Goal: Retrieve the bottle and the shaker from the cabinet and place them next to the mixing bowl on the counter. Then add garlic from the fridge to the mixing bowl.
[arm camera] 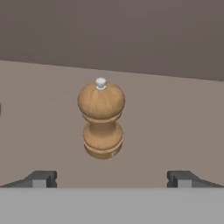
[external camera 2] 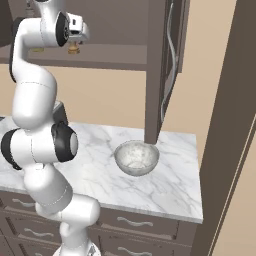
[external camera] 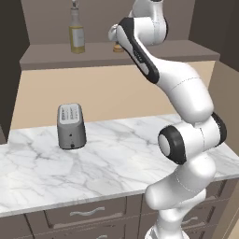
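The white Franka arm with dark joints [external camera: 186, 140] rises close in front of both base cameras and reaches up to the shelf of the dark grey-brown wall cabinet [external camera: 119, 53]. Below it runs the white marble counter with grey veins [external camera: 107, 163], with brown drawer fronts and silver handles [external camera: 86, 214] beneath. On the counter's right part sits the round pale grey-white speckled mixing bowl [external camera 2: 136, 158], near the cabinet's side panel. Toward the left of the counter stands an upright grey toaster [external camera: 71, 126], well apart from the bowl. On the shelf the tall clear glass bottle of yellowish liquid [external camera: 76, 33] stands upright at the left. The small brown wooden mill-shaped shaker with a rounded knob top [arm camera: 101, 119] stands upright on the shelf, apart from the bottle. The two-finger gripper [arm camera: 112, 178] faces it with its tips spread wide and nothing between them, the shaker ahead and untouched.
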{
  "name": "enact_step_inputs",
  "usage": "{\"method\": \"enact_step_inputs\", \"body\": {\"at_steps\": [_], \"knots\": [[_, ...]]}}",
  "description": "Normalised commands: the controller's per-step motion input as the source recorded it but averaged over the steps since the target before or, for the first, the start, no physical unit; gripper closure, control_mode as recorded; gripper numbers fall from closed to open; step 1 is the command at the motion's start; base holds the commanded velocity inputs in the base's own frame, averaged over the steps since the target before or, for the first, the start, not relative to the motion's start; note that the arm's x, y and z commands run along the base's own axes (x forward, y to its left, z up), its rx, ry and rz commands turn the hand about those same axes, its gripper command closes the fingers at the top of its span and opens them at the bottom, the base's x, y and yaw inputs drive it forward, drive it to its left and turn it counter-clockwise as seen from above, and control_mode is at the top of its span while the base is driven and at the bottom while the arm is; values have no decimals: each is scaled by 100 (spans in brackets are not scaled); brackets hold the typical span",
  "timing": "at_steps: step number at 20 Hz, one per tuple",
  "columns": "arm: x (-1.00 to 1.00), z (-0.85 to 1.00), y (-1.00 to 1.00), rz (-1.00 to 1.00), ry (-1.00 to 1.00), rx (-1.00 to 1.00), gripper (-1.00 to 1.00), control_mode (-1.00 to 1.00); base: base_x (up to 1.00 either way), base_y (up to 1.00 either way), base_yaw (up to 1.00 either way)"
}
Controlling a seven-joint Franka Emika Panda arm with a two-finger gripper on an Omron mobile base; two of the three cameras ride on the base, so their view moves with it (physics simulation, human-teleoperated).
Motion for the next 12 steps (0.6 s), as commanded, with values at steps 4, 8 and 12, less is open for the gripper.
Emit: {"method": "enact_step_inputs", "body": {"at_steps": [4, 8, 12], "knots": [[21, 0, 14, 0, 0, 1, -100, -100, 0, 0, 0], [31, 0, 10, 0, 0, 3, -100, -100, 0, 0, 0], [36, 0, 8, -1, 0, 3, -100, -100, 0, 0, 0]]}}
